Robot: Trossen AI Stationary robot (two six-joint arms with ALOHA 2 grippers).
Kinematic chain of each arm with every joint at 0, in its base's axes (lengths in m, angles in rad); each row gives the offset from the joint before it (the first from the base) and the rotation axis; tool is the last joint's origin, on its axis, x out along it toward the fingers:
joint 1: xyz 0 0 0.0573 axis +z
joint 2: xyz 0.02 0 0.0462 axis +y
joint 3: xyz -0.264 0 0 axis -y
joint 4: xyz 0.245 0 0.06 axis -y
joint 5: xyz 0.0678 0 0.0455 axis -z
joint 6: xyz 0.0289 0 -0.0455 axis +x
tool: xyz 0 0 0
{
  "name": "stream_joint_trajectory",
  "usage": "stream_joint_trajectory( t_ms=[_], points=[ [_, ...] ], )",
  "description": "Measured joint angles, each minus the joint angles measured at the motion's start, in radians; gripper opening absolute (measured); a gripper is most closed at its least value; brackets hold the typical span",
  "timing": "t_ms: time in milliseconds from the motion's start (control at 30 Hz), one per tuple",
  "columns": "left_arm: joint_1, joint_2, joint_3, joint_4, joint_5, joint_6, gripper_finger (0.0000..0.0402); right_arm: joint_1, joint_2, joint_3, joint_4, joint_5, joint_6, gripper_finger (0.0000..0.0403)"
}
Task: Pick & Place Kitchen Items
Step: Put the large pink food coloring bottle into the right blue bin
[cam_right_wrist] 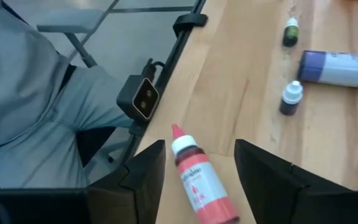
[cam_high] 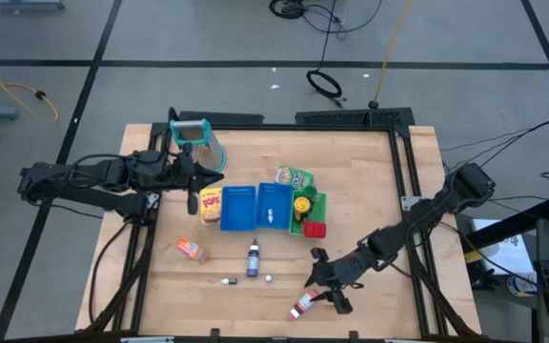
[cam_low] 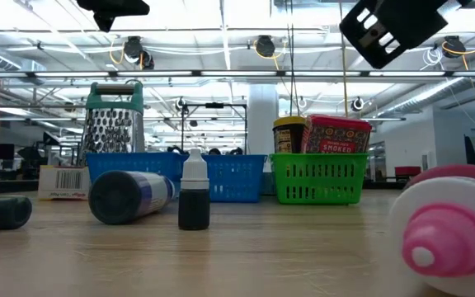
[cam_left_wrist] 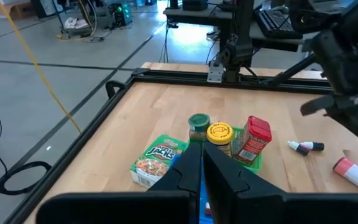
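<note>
My right gripper [cam_right_wrist: 197, 167] is open near the table's near edge. Its fingers stand on either side of a red bottle [cam_right_wrist: 199, 186] [cam_high: 303, 307] with a red tip, which lies on its side on the wood, and do not touch it. My left gripper [cam_left_wrist: 202, 163] [cam_high: 195, 179] is shut and hovers by the yellow box [cam_high: 211, 203], between the grater [cam_high: 198, 141] and the blue tray [cam_high: 239, 208]. The yellow-lidded jar [cam_left_wrist: 219, 137] and red block [cam_left_wrist: 253, 140] stand in the green tray [cam_low: 318, 177]. The green cereal box lies beside it.
An orange packet [cam_high: 191, 250], a purple bottle [cam_high: 253, 259] and two tiny bottles [cam_high: 227, 281] [cam_high: 268, 278] lie on the near half of the table. A small camera [cam_right_wrist: 143, 99] sits at the near edge. A person in grey trousers [cam_right_wrist: 30, 112] sits just beyond that edge.
</note>
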Motion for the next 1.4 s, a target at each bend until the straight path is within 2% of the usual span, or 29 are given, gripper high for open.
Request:
stream_joint_trajectory(
  t_ms=[167, 433, 600, 733, 1033, 1167, 1400],
  points=[
    [0.0, 0.0, 0.0, 0.0, 0.0, -0.01, 0.0021, 0.023, 0.069, 0.075, -0.037, -0.006, -0.031, 0.0174],
    [0.0, 0.0, 0.0, 0.0, 0.0, -0.01, 0.0021, 0.023, 0.146, 0.116, -0.045, -0.032, 0.01, 0.0171],
    [0.0, 0.0, 0.0, 0.0, 0.0, -0.011, 0.0021, 0.024, 0.22, 0.172, -0.047, -0.098, -0.001, 0.0171],
    [0.0, 0.0, 0.0, 0.0, 0.0, -0.023, 0.0021, 0.024, 0.254, 0.202, -0.124, -0.104, -0.027, 0.0171],
    [0.0, 0.0, 0.0, -0.001, 0.0, -0.03, 0.0021, 0.023, 0.255, 0.209, -0.194, -0.076, -0.078, 0.0171],
    [0.0, 0.0, 0.0, -0.001, 0.0, -0.031, 0.0021, 0.024, 0.256, 0.209, -0.281, -0.05, -0.079, 0.0171],
    [0.0, 0.0, 0.0, -0.001, 0.0, -0.033, 0.0021, 0.022, 0.255, 0.208, -0.274, -0.024, -0.114, 0.0171]
  ],
)
